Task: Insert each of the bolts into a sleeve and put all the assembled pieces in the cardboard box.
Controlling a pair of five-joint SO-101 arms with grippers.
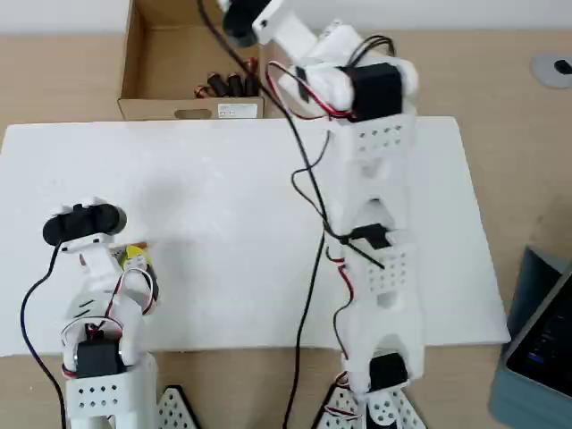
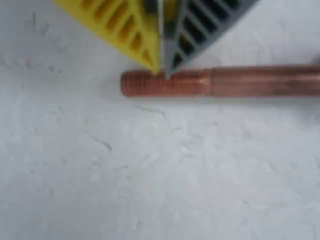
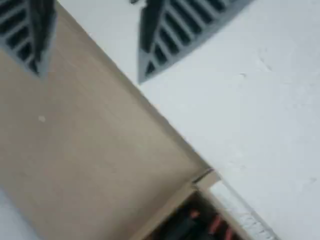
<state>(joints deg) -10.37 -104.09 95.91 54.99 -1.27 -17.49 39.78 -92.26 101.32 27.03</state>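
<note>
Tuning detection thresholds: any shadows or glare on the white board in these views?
High view: a faint soft shadow on the white board, no glare. Left wrist view: the bolt throws a thin shadow along one side. Right wrist view: the inside of the cardboard box is dark.

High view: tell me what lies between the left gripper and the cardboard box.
Only bare white board lies between the left gripper and the cardboard box, as the high view shows.
</note>
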